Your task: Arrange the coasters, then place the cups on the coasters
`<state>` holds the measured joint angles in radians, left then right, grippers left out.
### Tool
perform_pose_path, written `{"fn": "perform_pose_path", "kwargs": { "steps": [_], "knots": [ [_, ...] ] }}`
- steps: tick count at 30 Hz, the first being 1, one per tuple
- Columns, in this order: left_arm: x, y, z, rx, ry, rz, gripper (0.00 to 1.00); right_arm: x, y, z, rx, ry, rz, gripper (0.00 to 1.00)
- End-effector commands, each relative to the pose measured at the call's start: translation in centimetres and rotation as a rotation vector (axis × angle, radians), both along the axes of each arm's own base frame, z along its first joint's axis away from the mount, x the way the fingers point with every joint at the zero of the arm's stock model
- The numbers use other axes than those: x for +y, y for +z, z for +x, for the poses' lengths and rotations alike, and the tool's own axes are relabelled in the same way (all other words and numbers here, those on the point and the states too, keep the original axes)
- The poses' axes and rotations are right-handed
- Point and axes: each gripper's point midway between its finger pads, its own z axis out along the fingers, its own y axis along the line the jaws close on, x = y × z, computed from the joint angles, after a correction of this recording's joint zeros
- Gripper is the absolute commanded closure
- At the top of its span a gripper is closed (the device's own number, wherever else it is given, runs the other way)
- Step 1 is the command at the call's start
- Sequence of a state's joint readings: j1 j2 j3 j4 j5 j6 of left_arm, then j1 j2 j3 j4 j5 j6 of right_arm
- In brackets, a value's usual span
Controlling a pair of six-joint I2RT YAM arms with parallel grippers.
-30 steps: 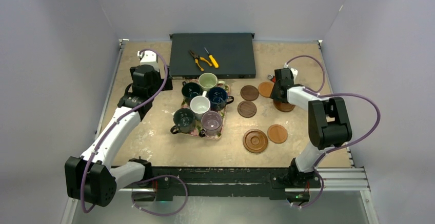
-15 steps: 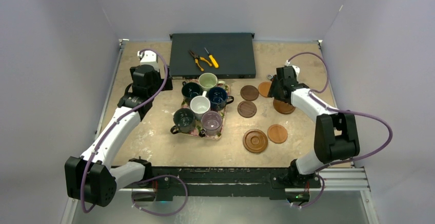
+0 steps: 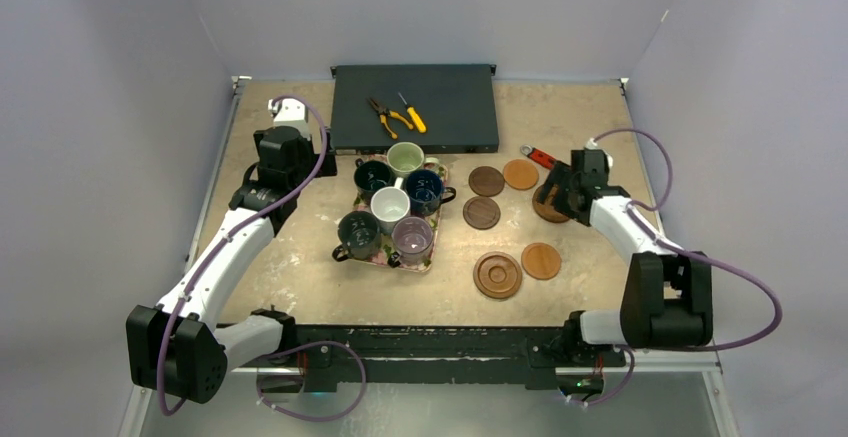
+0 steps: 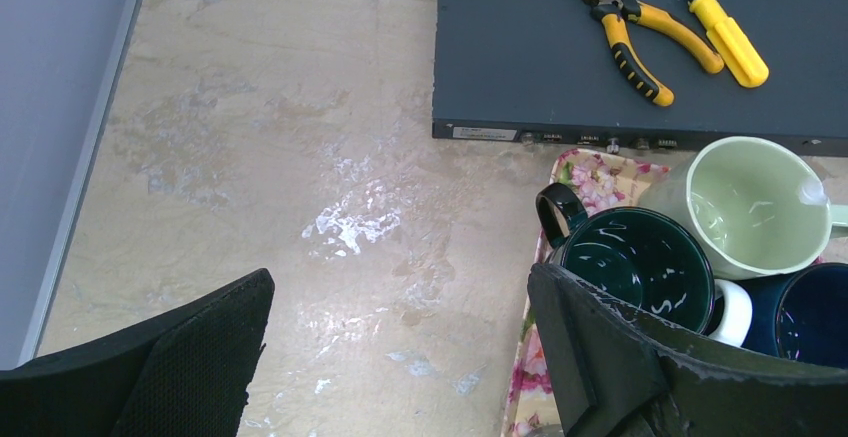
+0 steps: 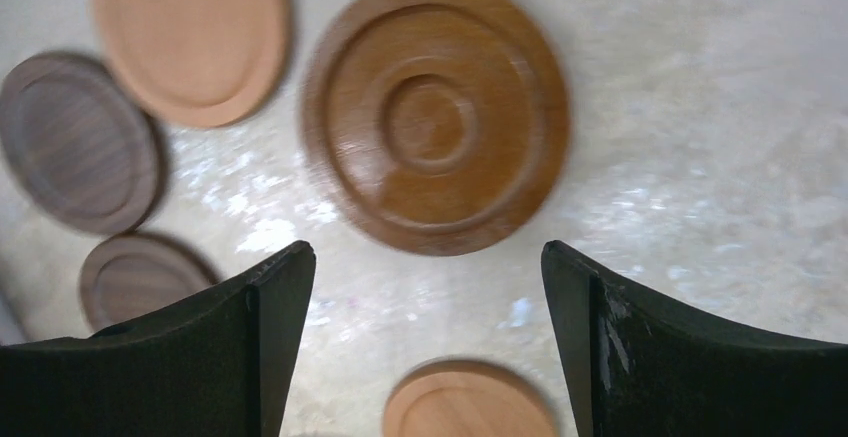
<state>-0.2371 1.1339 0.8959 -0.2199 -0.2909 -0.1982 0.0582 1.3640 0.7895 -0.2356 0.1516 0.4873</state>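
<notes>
— Reddish-brown wood, ringed, lay below my right gripper (image 5: 425, 257). It was one large ringed coaster (image 5: 435, 112), flat on the table (image 5: 700, 157) just ahead of my fingertips, and neither finger touched it.

— So the jaws held nothing?

— Nothing. They stood wide apart.

— And the rest of the coasters?

— Left of that gripper, a light tan coaster (image 5: 190, 37) sat just beside the ringed one. A dark brown coaster (image 5: 80, 142) came next, farther left. A second dark brown coaster (image 5: 140, 277) lay nearer to me, close to my left finger. A second tan coaster (image 5: 465, 402) showed between my fingers, back toward the wrist. The other ringed coaster (image 3: 498, 275) lay just beside that one, nearer my base.

— Where were the cups?

— All six stood together on the floral tray (image 4: 585, 172), well to the left of the right gripper. My left gripper (image 4: 400, 297) hung over bare table beside the tray, its jaws spread wide and holding nothing. The dark teal cup (image 4: 635, 262) stood close by its right finger. The pale green cup (image 4: 745, 202) was beyond that and the navy cup (image 4: 815, 312) farther right. From above, the white cup (image 3: 389, 204), the dark grey-black cup (image 3: 358, 232) and the purplish cup (image 3: 412, 237) filled the rest of the tray.

— Anything else?

— Ahead of the left gripper lay a dark flat box (image 4: 500, 47) with yellow-handled pliers (image 4: 625, 27) and a screwdriver (image 4: 725, 32) on it.
</notes>
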Motion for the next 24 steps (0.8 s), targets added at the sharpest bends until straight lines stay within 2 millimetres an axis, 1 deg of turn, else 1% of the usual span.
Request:
{"fn": "perform_pose_path", "kwargs": {
  "steps": [1,4,6,8,12,14,24],
  "knots": [
    [-0.5,2.9,0.3,-0.073,-0.01,-0.026,0.01,-1.2,0.3,0.7,-0.054,-0.062,0.082,0.14],
    [-0.4,2.8,0.3,-0.071,-0.009,-0.023,0.01,-2.2,-0.6,0.7,-0.038,-0.111,0.063,0.17],
    [-0.4,2.8,0.3,-0.069,-0.006,-0.021,0.01,-3.4,-1.3,0.4,-0.023,-0.165,0.033,0.19],
    [-0.3,2.8,0.3,-0.07,-0.004,-0.021,0.01,-4.0,-1.9,0.3,-0.019,-0.196,0.022,0.23],
    [-0.4,2.7,0.4,-0.067,-0.005,-0.021,0.01,-3.8,-3.5,0.5,0.001,-0.202,0.051,0.29],
    [-0.3,2.6,0.4,-0.065,-0.004,-0.018,0.01,-3.8,-4.0,0.7,0.006,-0.21,0.055,0.32],
    [-0.3,2.4,0.5,-0.058,-0.001,-0.015,0.01,-3.7,-4.2,2.0,-0.023,-0.218,0.072,0.38]
  ]
}}
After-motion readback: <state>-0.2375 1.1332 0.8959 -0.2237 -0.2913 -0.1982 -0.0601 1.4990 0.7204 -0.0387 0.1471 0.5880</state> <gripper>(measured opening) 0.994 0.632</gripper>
